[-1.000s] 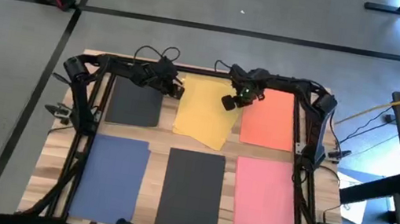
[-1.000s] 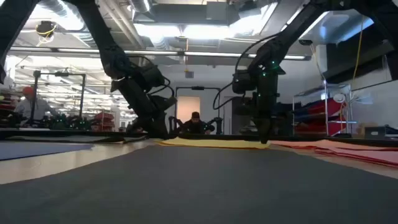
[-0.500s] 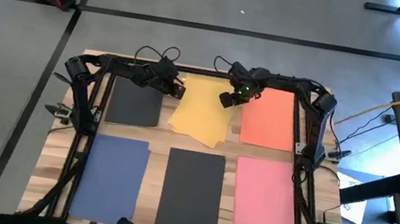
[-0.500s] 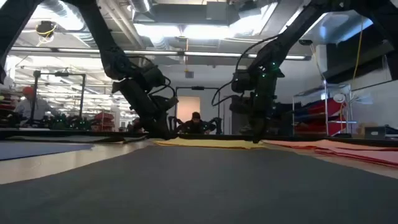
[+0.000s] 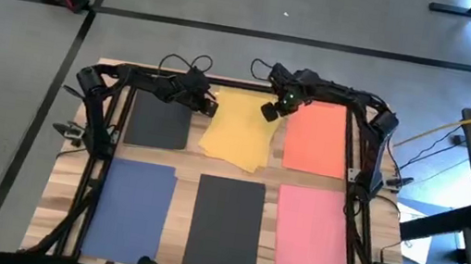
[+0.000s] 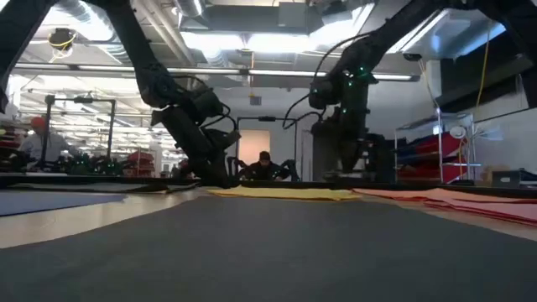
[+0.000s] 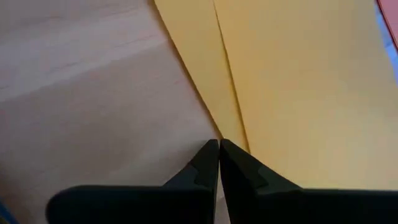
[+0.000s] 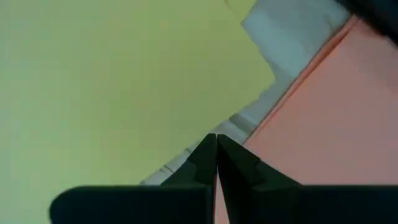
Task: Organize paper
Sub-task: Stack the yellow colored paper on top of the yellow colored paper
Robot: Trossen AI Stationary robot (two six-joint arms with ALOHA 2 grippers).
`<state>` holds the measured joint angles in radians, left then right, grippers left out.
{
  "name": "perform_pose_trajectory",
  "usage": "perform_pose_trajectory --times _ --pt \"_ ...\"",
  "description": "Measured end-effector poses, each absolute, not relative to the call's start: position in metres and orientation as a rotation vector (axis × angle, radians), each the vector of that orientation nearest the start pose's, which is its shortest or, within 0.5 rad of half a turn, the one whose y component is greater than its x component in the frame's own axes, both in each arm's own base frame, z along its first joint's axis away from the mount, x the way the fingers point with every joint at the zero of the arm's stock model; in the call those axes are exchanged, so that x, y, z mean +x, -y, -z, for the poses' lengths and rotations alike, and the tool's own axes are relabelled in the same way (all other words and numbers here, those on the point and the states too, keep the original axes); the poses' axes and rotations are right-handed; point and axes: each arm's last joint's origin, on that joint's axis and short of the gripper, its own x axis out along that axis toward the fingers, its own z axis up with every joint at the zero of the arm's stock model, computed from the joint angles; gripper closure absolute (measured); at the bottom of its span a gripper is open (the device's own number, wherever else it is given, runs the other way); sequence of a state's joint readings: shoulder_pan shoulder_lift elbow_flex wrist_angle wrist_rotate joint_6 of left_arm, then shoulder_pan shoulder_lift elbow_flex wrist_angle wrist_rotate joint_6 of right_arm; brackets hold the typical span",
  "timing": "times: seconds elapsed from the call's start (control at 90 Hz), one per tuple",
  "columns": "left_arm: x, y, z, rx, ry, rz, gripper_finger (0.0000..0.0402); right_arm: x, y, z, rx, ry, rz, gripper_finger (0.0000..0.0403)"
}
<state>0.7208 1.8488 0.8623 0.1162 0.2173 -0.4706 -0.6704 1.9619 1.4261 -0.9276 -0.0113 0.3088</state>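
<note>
Six sheets of paper lie flat on the wooden table. A yellow one (image 5: pixel 237 130) lies askew at the far middle, between a dark grey sheet (image 5: pixel 157 124) and an orange sheet (image 5: pixel 316 140). Blue (image 5: pixel 131 205), dark grey (image 5: pixel 224 222) and pink (image 5: pixel 314 233) sheets lie in the near row. My left gripper (image 5: pixel 207 107) is shut, down at the yellow paper's left edge. My right gripper (image 5: pixel 268 112) is shut and hangs above the gap between yellow (image 8: pixel 112 81) and orange (image 8: pixel 323 124), touching nothing. My left gripper sets its shut fingertips (image 7: pixel 211 152) on the yellow paper's left edge (image 7: pixel 233 134), coming from above and slanting down. The paper lies flat on the table. A second yellow edge (image 7: pixel 227 68) runs beside the tips, so there may be two layers.
A black frame (image 5: pixel 105 131) runs around the table's sides and far edge. Cables hang off the arms near the far edge. In the low view the room behind holds racks, and a person (image 6: pixel 263 164) is far off beyond the table.
My right gripper has slid a little toward the table's left along the yellow paper's right edge, then risen clear of it and drawn toward the far edge. The yellow paper's near end has swung slightly left; its far left part by my left gripper has stayed.
</note>
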Motion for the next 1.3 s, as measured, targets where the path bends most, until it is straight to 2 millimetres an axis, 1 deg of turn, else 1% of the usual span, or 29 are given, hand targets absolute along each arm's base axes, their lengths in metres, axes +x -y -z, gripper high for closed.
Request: perform_pose_trajectory --times 0.133,0.244,0.344,0.544,0.789,1.111,1.3 --pt "0.259 -0.219 -0.113 -0.835 -0.669 -0.655 0.0402 0.289 0.227 -0.157 0.765 -1.39 0.749 0.0403" --pt "0.259 -0.219 -0.113 -0.836 -0.67 -0.652 0.0402 0.291 0.23 -0.142 0.771 -1.402 0.751 0.0403" --pt "0.259 -0.219 -0.113 -0.834 -0.671 -0.648 0.0402 0.293 0.234 -0.138 0.796 -1.383 0.741 0.0403" --pt "0.259 -0.219 -0.113 -0.832 -0.674 -0.646 0.0402 0.294 0.24 -0.137 0.803 -1.353 0.764 0.0403" --pt "0.259 -0.219 -0.113 -0.812 -0.679 -0.638 0.0402 0.293 0.256 -0.14 0.827 -1.252 0.766 0.0403" --pt "0.259 -0.219 -0.112 -0.791 -0.686 -0.629 0.0402 0.297 0.265 -0.141 0.81 -1.156 0.733 0.0403" --pt "0.259 -0.219 -0.112 -0.79 -0.686 -0.629 0.0402 0.293 0.271 -0.141 0.825 -1.138 0.737 0.0403"
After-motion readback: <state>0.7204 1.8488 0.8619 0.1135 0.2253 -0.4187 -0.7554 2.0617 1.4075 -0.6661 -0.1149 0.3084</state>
